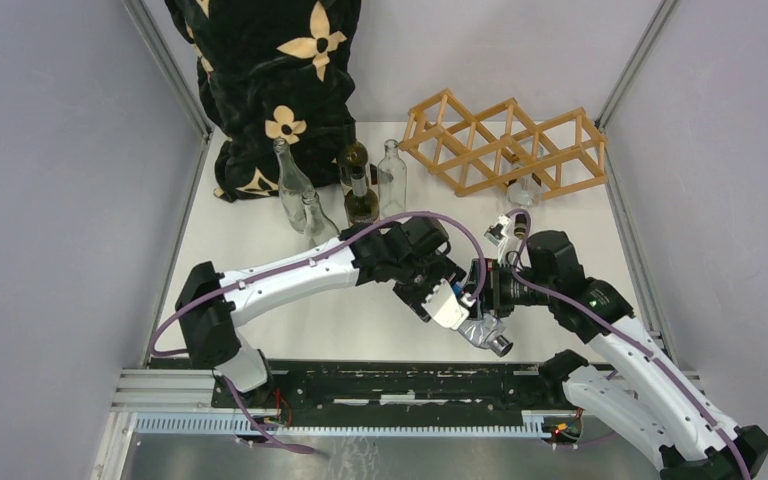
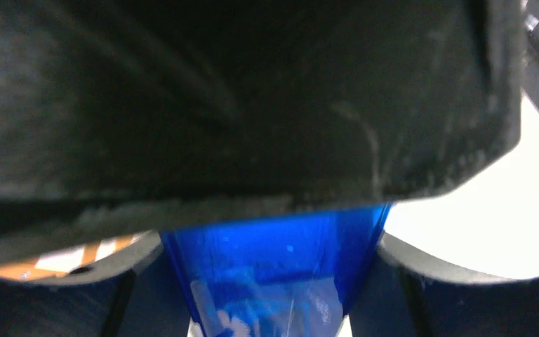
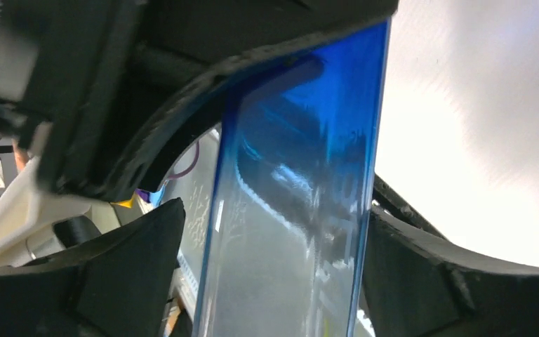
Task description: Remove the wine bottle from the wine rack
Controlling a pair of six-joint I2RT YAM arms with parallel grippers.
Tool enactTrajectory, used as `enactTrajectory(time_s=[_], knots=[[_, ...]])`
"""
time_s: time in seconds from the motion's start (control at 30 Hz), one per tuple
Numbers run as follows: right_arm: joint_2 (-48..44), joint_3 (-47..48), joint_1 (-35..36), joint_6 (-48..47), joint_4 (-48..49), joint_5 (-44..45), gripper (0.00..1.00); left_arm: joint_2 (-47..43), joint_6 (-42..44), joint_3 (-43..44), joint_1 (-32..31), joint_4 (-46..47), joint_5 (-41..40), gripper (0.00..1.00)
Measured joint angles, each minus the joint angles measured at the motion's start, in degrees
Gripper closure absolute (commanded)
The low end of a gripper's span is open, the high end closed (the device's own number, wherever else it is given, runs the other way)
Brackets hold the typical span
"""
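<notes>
Above the white table, the left gripper clamps a blue wine bottle, largely hidden.

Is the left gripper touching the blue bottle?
Touching. The left wrist view shows the blue bottle wedged between the left gripper's jaws, glass meeting both with no gap.

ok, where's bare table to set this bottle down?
Widest bare table is near-centre, between the left arm and the near rail. A smaller strip lies between the wine rack and the right arm, by the right wall. Crowded: back left, standing bottles against the floral cloth; mid-table, where both arms meet on the blue bottle.
</notes>
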Motion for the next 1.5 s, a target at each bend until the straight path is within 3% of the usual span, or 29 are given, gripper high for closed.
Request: enactTrajectory(time_s=[0.13,0.43,0.6,1.07,1.3,1.5], knots=[[-0.9,2.2,-0.1,-4.1,1.6,0.9,0.02,-0.9,-5.3,0.0,1.5,-0.3,3.7,0.98],[-0.6,11.6,-0.2,-4.0,1.0,2.1,0.02,-10.9,-18.1,-5.1,2.3,6.1,6.1,0.98],[-1.1,16.1,-0.4,-4.3,3.7,4.0,0.02,-11.9,-26.5,-5.2,4.1,7.3,10.7,0.98],[0.9,25.0,-0.7,-3.9,4.4,8.0,0.02,-14.2,-32.8,-5.2,8.0,11.5,18.3,0.98],[1.2,35.0,0.3,-3.0,7.5,4.6,0.02,-15.4,-36.6,-7.9,12.9,11.5,13.6,0.98],[1.6,39.0,0.4,-4.6,5.7,7.4,0.02,-17.4,-36.6,-10.3,13.3,10.8,11.4,0.98]])
